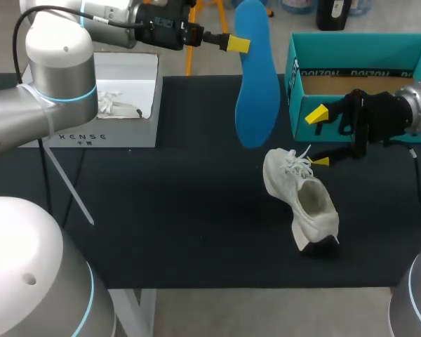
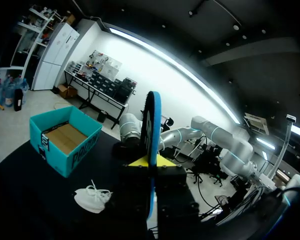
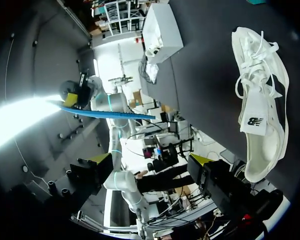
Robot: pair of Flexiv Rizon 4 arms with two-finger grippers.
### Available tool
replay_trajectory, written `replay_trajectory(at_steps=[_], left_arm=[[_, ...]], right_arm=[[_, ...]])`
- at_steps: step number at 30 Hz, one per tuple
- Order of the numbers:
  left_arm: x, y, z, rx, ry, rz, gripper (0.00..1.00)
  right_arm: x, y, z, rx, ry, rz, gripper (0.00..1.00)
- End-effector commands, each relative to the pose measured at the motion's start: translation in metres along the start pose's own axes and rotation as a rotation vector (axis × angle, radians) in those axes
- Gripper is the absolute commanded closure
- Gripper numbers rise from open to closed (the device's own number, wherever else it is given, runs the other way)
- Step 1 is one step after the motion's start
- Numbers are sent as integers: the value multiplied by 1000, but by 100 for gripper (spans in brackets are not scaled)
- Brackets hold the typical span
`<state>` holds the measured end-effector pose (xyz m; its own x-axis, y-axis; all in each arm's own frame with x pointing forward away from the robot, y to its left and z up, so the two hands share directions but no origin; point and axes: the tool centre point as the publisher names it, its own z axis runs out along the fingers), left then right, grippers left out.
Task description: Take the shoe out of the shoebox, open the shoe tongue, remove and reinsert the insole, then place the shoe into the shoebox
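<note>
Done so far: the white shoe [image 1: 302, 193] was out of the teal shoebox [image 1: 358, 49] and rested on the black table [image 1: 161, 210], just in front of the box. The blue insole [image 1: 256, 84] was out of the shoe.
Insole: it hung upright in the air above the table, near the shoe's toe.
Left gripper [image 1: 237, 44]: its fingers were clamped on the insole's upper end.
Right gripper [image 1: 318, 137]: its fingers were spread wide with nothing between them, well above the table.
Left to do: by the look of it, the insole had to go back into the shoe, and then the shoe into the shoebox.
Tongue: the shoe's mouth gaped, but how far the tongue was pulled back was hard to tell.
Hidden: the insole covered one of the left gripper's fingertips in the head view. The shoebox's right end was cut off. A white box [image 1: 119, 133] at the table's left showed only something white and crumpled.
</note>
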<state>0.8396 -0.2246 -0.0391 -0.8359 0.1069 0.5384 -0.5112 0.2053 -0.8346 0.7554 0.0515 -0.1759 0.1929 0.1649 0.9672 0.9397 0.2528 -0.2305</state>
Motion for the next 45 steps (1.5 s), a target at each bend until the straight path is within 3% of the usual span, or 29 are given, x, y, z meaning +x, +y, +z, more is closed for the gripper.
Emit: replay_trajectory(at_steps=[1, 23, 24, 26, 30, 32, 33, 35, 36, 40, 45], left_arm=[[0, 0, 0, 0, 0, 0, 100], [0, 0, 0, 0, 0, 0, 100], [5, 0, 2, 27, 4, 92, 100], [10, 9, 1, 16, -51, 175, 100], [20, 31, -13, 45, -40, 391, 100], [22, 48, -19, 28, -96, 494, 100], [25, 57, -23, 46, -66, 536, 100], [28, 75, -23, -4, -118, 644, 100], [31, 83, -23, 10, -85, 659, 100], [31, 108, -7, -67, -90, 735, 100], [34, 118, 16, -183, -100, 816, 100]], right_arm=[[0, 0, 1, -2, -1, 1, 0], [0, 0, 1, -2, -1, 1, 0], [0, 0, 1, -2, -1, 1, 0], [0, 0, 1, -2, -1, 1, 0], [0, 0, 1, -2, -1, 1, 0], [0, 0, 1, -2, -1, 1, 0], [0, 0, 1, -2, -1, 1, 0], [0, 0, 1, -2, -1, 1, 0], [0, 0, 1, -2, -1, 1, 0], [0, 0, 1, -2, -1, 1, 0], [0, 0, 1, -2, -1, 1, 0]])
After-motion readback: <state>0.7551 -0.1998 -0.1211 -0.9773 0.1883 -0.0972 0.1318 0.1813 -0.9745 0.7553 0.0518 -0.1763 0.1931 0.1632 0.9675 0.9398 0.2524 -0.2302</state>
